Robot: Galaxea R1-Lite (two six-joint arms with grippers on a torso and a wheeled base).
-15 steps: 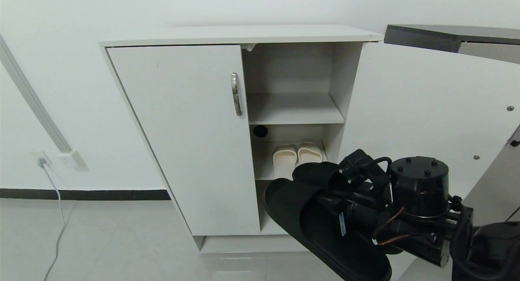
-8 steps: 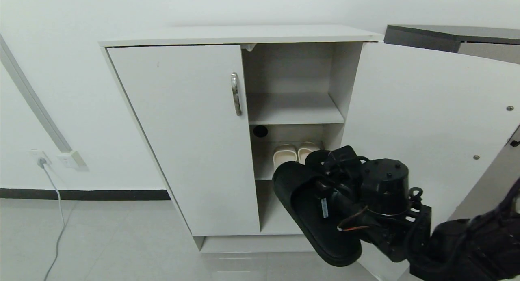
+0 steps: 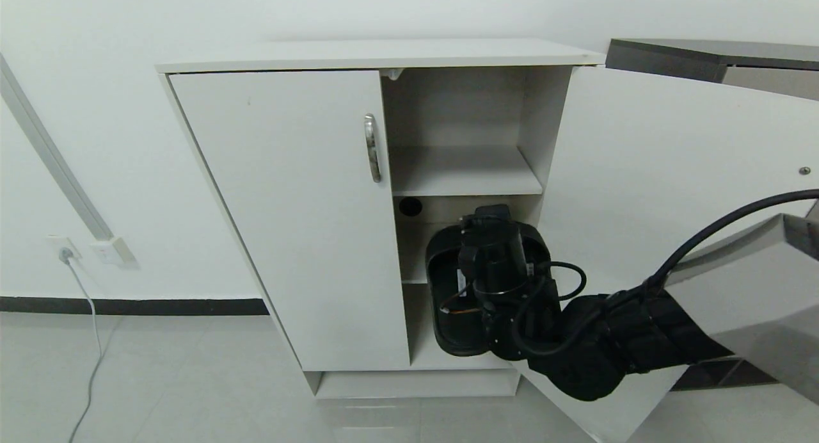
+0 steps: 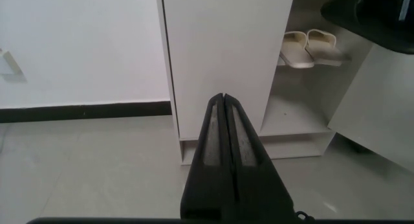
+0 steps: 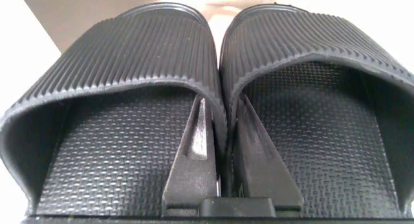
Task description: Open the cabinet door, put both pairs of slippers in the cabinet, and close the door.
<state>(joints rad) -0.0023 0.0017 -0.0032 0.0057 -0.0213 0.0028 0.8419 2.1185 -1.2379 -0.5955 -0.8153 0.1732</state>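
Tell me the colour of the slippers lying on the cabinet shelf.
Cream. The slippers show best in the left wrist view.

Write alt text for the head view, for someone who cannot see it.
The robot's right arm holds a pair of black slippers at the open right side of a white cabinet, level with its lower shelves. The right door stands wide open. The left door, with a metal handle, is shut.
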